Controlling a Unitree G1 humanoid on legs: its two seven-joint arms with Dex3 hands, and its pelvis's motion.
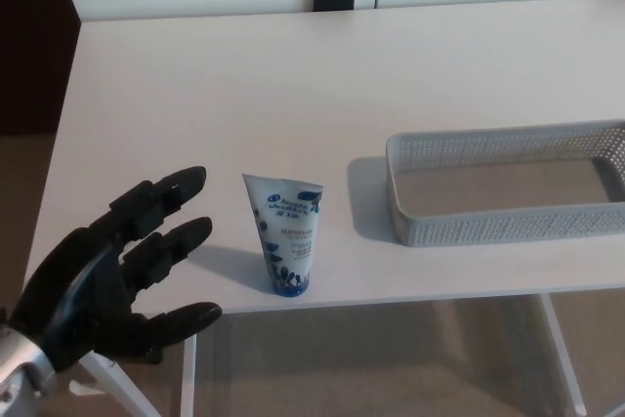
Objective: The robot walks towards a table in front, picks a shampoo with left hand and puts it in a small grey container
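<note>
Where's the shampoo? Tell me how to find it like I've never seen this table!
Start at the big white table and look along its near edge. Between the robot's open black left hand and the long grey mesh plastic container stands a small white plastic tube with blue print. It is the only upright thing, balanced on its blue cap.

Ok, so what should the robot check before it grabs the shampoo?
1. Left hand open, fingers spread: ok.
2. Shampoo standing upright on its cap, in plain sight: ok.
3. Nothing between hand and shampoo: ok.
4. Hand around the shampoo: not ok, it is apart from it, off to its left.
5. Shampoo well back from the edge of the table: not ok, it stands near the front edge, so a bump might knock it off.
6. Grey container has room: ok, nothing inside where visible.
</note>
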